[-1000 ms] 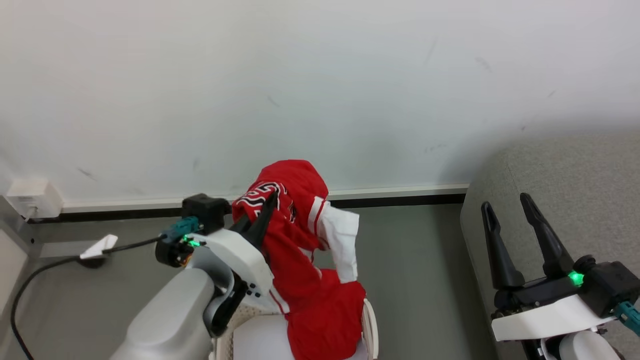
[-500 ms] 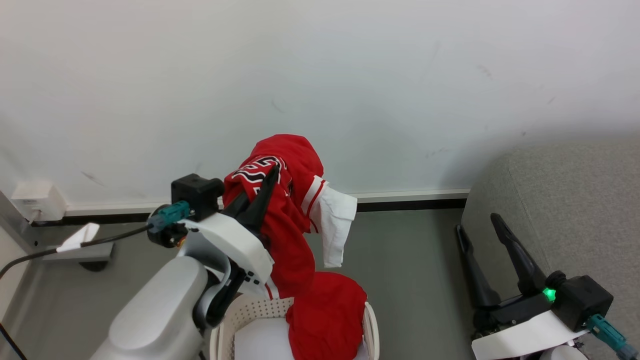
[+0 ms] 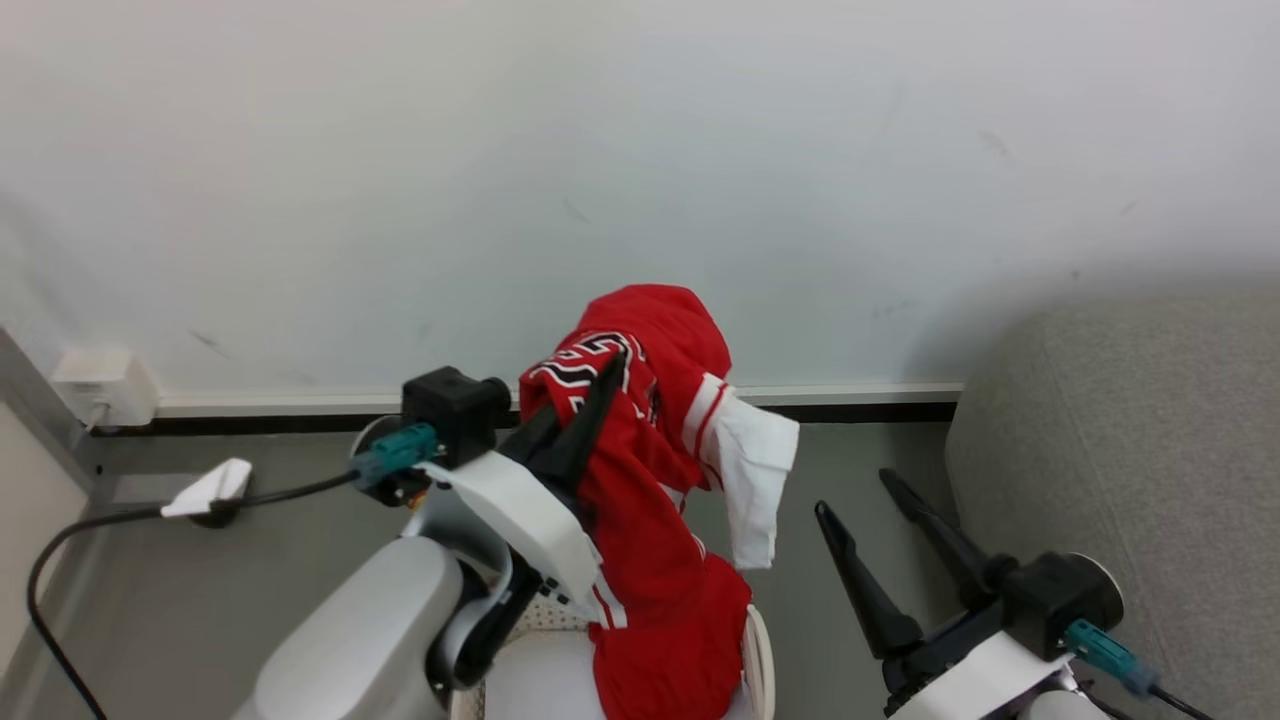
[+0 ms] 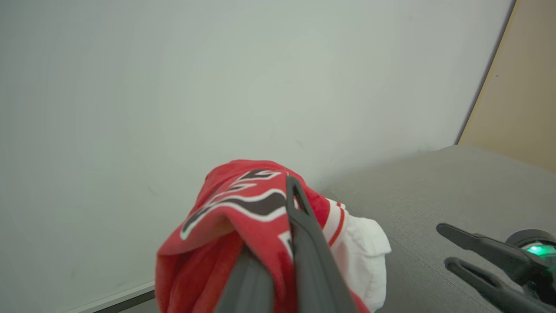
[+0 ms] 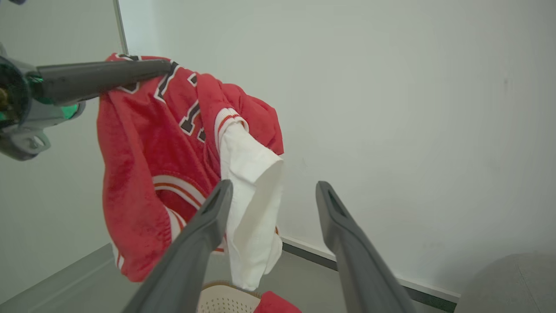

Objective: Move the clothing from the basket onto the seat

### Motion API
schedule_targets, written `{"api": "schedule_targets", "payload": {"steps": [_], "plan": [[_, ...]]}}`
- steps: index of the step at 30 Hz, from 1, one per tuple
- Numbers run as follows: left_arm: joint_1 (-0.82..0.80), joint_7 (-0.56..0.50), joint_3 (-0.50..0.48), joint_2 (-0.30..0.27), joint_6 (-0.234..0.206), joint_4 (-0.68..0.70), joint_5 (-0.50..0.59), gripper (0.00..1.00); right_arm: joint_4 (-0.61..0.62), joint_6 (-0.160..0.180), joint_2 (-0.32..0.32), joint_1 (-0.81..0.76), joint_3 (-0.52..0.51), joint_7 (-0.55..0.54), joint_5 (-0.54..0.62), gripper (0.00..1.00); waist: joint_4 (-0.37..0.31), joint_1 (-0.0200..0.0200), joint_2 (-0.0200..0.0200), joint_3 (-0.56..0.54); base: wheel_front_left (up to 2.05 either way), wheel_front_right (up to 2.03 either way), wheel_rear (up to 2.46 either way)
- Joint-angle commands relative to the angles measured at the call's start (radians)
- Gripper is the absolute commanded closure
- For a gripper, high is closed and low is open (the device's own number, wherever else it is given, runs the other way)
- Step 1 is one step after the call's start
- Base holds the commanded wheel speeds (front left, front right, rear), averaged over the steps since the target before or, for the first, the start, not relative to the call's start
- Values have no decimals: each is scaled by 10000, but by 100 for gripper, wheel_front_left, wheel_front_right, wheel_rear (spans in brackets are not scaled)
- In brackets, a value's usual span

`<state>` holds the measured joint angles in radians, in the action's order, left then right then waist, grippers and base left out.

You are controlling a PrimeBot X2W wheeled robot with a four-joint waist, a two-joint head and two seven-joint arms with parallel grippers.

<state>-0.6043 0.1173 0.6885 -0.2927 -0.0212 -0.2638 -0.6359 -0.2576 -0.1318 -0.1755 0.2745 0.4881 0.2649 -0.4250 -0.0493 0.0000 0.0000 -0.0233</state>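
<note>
The left gripper (image 3: 605, 378), pinched shut on the red clothing (image 3: 650, 520), holds it bunched above the basket (image 3: 757, 660) rim, apart from the grey seat (image 3: 1120, 430). The right gripper (image 3: 852, 492) gapes wide, empty. Trailing fabric could snag the rim or slip free.

The clothing (image 3: 640, 500) is bright red, with white trim striped in red, a plain white panel, and black lettering edged in white. The basket (image 3: 757, 652) is white, dotted with small holes. The seat (image 3: 1130, 420) is grey and finely textured. The left gripper (image 3: 606, 370) and right gripper (image 3: 853, 492) have dark fingers, white casings and teal connectors.
</note>
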Motion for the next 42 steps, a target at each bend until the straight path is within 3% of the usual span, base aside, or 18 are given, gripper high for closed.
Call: {"api": "schedule_targets", "payload": {"steps": [1,8,19,35,36,37,42], "plan": [[167,-57,96,64,45,102,106,100,-298,21,-99,266,271,-9,-113,0,127,0,0,-23,0,0,0],[74,-328,525,385,185,402,117,100,-1840,23,-170,1051,1656,-8,-631,0,734,0,0,-94,0,0,0],[-48,-710,1212,916,441,676,84,100,-3728,21,-27,2004,3039,-8,-997,0,1856,0,0,-256,0,0,0],[147,-1150,1891,1209,696,960,-161,100,-3978,21,402,2445,2839,-8,-481,0,3012,0,0,-362,0,0,0],[156,-1164,1897,1187,682,952,-165,100,-3886,21,380,2449,2788,-8,-456,64,3033,0,0,-356,0,0,0],[159,-1168,1893,1161,666,939,-169,100,-3794,21,354,2423,2741,-8,-438,100,3047,0,0,-351,0,0,0],[203,-1118,1848,1056,604,877,-215,100,-3604,21,313,2217,2506,-8,-374,100,3017,0,0,-331,0,0,0]]}}
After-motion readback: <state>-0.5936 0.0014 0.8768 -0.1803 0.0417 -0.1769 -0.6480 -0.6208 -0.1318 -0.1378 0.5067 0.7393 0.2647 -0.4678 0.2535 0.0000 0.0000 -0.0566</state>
